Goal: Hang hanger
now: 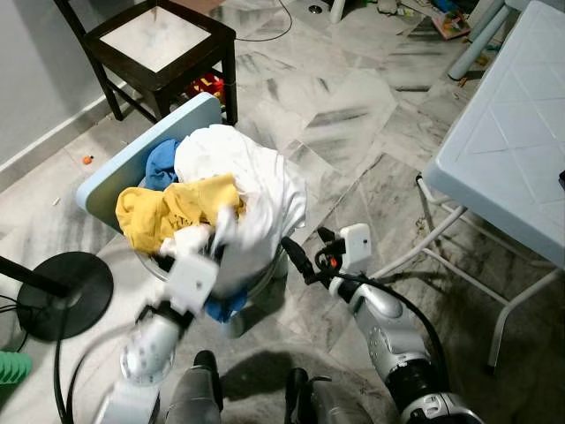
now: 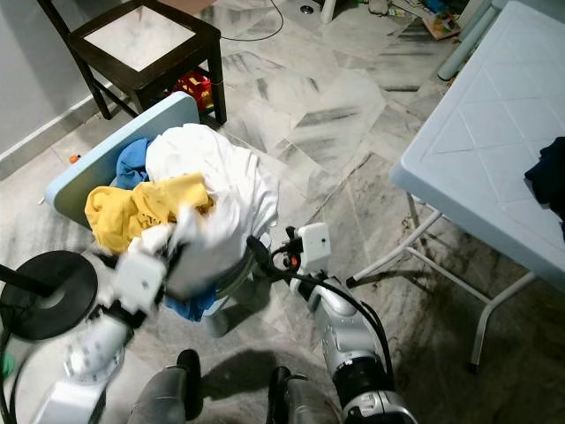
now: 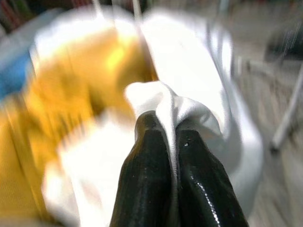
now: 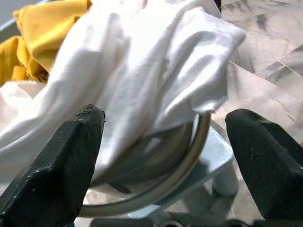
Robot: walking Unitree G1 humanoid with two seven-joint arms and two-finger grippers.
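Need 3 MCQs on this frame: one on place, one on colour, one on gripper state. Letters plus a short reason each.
1. Where is the white garment?
A. On the folding table
B. Heaped on the basket of clothes
C. On the dark chair

2. What colour is the cloth beside the white one?
A. Yellow
B. Red
C. Black

3. How do the grippers stand?
A. Both open
B. Left gripper open, right shut
C. Left gripper shut on the white fabric, right open

Key: 1 B, it drapes over the basket rim in the right wrist view. 2 A, yellow shows in both eye views. 3 C, the left gripper pinches a white fold, and the right gripper has its fingers spread wide apart.
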